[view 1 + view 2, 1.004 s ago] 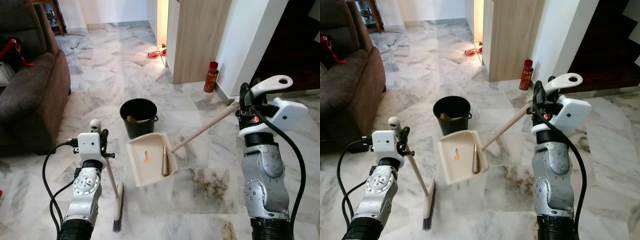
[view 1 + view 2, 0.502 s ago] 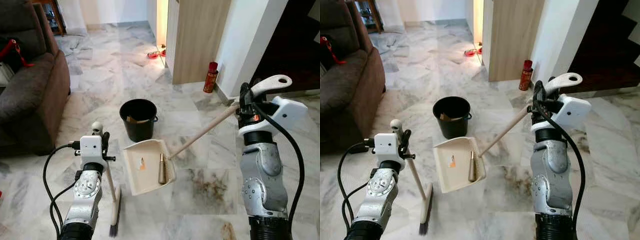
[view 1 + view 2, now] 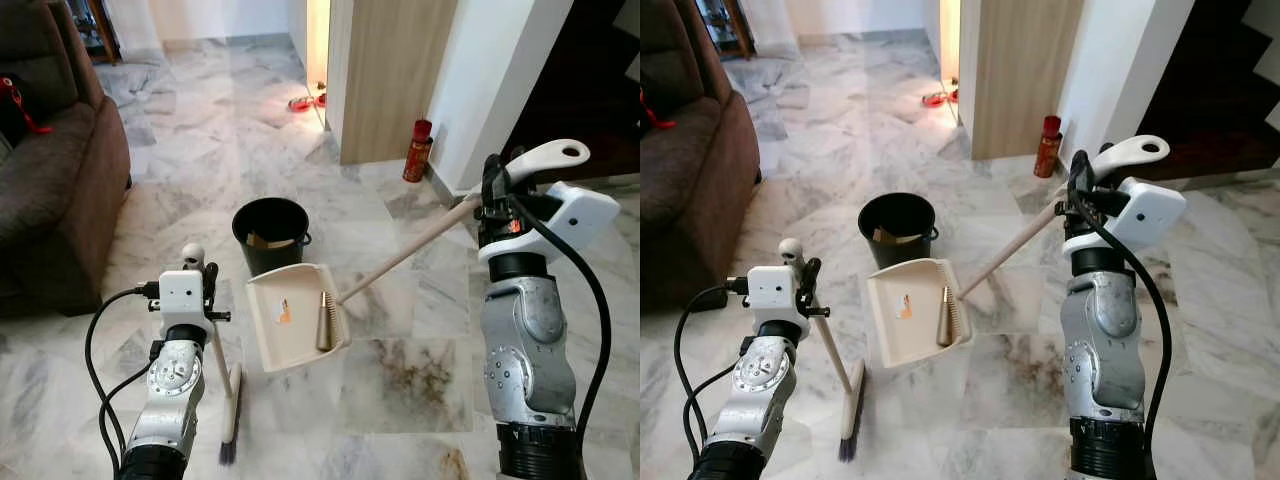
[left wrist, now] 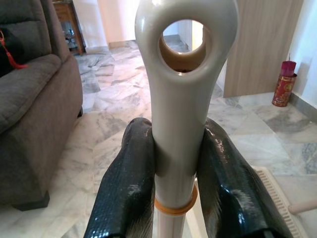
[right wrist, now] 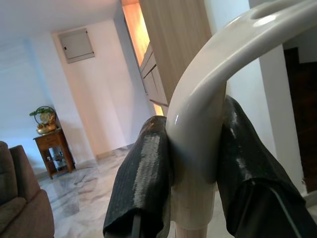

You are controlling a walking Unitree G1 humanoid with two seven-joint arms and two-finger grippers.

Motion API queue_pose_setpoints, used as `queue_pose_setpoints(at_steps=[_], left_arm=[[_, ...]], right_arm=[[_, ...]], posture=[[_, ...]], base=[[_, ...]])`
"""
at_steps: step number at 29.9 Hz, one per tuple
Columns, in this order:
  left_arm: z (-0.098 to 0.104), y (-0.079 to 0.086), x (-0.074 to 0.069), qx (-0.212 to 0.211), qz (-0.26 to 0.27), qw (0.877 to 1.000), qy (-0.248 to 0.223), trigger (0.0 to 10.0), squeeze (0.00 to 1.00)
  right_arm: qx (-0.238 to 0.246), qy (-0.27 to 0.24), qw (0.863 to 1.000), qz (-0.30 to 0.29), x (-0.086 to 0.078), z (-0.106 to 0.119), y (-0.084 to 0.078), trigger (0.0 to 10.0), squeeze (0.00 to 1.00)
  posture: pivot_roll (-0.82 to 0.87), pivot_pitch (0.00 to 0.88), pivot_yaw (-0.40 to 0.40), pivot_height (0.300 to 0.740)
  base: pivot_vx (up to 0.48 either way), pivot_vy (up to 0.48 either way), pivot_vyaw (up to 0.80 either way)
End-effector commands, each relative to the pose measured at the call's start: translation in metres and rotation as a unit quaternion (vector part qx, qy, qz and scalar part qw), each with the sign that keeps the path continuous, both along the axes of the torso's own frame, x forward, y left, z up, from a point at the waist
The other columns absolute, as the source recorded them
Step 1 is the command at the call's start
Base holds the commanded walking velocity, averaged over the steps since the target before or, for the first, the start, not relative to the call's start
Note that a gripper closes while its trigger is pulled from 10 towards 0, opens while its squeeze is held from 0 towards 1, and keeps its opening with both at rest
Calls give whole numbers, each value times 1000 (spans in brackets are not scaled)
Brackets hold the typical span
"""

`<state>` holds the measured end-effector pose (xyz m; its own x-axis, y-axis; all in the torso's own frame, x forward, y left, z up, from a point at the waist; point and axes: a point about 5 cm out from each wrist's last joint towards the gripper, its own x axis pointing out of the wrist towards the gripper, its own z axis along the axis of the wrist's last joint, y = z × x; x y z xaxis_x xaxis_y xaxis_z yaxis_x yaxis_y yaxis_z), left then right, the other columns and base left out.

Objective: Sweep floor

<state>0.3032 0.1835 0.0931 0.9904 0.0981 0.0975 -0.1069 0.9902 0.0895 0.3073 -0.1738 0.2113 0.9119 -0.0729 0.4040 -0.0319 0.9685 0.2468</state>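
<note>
On the marble floor (image 3: 200,130), a black bucket (image 3: 271,235) stands just behind the cream dustpan (image 3: 290,316). The right gripper (image 5: 190,163) is clamped on the dustpan's long handle (image 3: 405,256), holding the pan lifted and tilted, with an orange scrap and a tapered object in it. The left gripper (image 4: 176,181) is closed around the broom handle (image 4: 179,99); the broom head (image 3: 231,425) meets the floor beside the pan. A brown sofa (image 3: 50,190) stands to the left.
</note>
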Motion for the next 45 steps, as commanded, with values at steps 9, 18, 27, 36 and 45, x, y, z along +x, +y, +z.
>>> queue_pose_setpoints(at_steps=[9,18,27,36,45], left_arm=[[11,0,4,11,2,1000,-21,10000,0],[12,-1,4,14,-2,1000,-23,10000,0],[11,-1,3,16,-6,1000,-23,10000,0],[10,-3,2,19,-13,999,-22,10000,0],[10,-4,1,22,-16,999,-23,10000,0]], right_arm=[[-10,-36,999,10,0,19,6,10000,0],[-7,-39,999,24,0,22,10,10000,0],[-12,-38,999,30,0,24,12,10000,0],[3,-32,999,35,1,23,12,10000,0],[5,-36,998,46,2,27,15,10000,0]], posture=[[-17,0,5,740],[-17,0,5,740],[-14,0,5,740],[-18,0,10,740],[-15,0,9,740]], base=[[283,0,229],[282,0,0],[282,0,0],[282,0,0],[283,0,0]])
